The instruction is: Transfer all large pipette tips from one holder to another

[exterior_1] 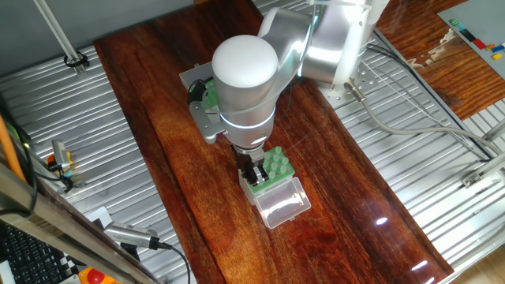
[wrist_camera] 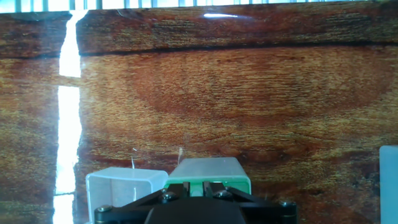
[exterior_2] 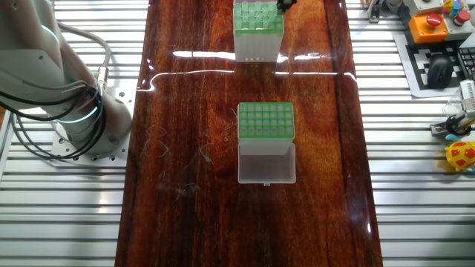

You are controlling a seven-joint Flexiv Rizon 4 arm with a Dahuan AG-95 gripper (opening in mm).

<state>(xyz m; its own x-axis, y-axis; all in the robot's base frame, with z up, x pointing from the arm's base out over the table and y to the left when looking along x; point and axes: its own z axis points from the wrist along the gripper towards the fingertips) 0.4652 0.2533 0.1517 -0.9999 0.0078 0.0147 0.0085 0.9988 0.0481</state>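
Hand view shows the dark two-finger gripper (wrist_camera: pixel 202 188) only as a pair of black bars at the bottom edge, drawn close together; whether they pinch anything cannot be told from any picture. Just beyond them lies the small box with a green hole-grid top and pale see-through sides (wrist_camera: pixel 210 172), its clear hinged lid (wrist_camera: pixel 127 184) folded open beside it. In one fixed view the fingers (exterior_1: pixel 251 167) hang at the edge of this box, touching or nearly touching its green top, where rows of rounded pale-green heads look like the slender translucent large pipette tips (exterior_1: pixel 275 162) seated in their holes. Farther out on the dark reddish wooden tabletop (exterior_2: pixel 185 193), well apart from the fingers, stands the slightly bigger green-topped box with a whitish hinged lid (exterior_2: pixel 266 122), its lid open; its grid shows empty holes, and no tip sits there. By this showing the transfer seems early, with most tips left to move.
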